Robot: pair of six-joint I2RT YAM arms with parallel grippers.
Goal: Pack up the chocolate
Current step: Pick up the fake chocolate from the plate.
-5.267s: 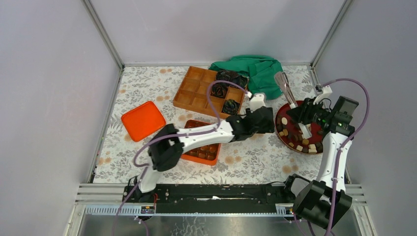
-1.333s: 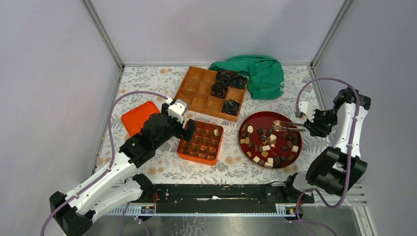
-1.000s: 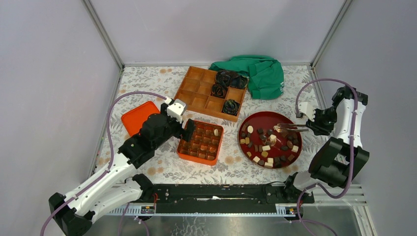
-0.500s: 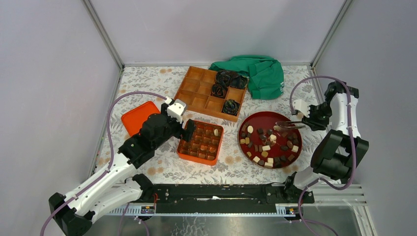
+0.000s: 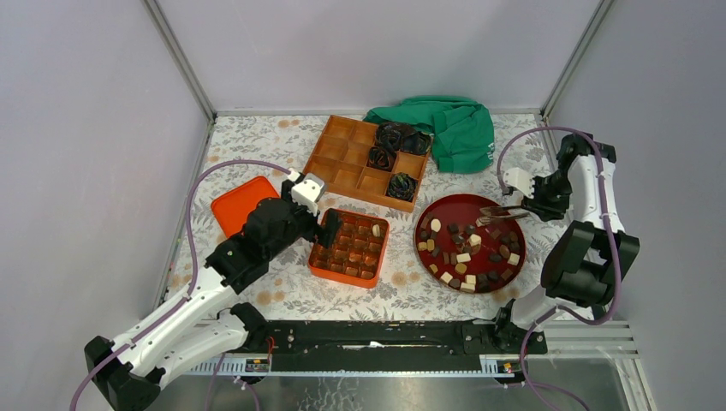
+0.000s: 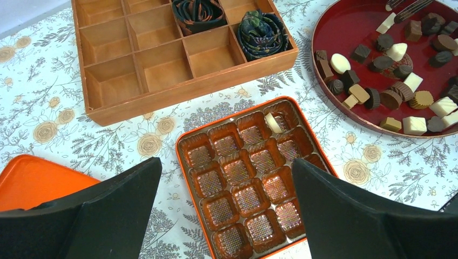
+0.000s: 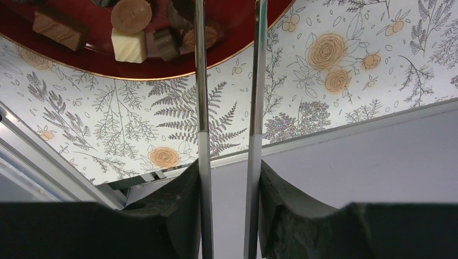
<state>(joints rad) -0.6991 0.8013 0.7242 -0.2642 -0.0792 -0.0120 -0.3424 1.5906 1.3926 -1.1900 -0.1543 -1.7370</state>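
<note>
We identify the left white-and-black jointed arm [image 5: 184, 312] and the right white-and-black jointed arm [image 5: 593, 184], each trailing a looped purple cable [image 5: 231, 163]. The left wrist carries matte black wedge-shaped fingers [image 6: 102, 210].

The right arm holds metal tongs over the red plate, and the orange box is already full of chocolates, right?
Not full. The left wrist view shows the orange box holding just one cream-white chocolate; the other cups in view are empty. The right gripper does hold the tongs over the red plate.

Bright, even light; soft shadows; sharp focus
</note>
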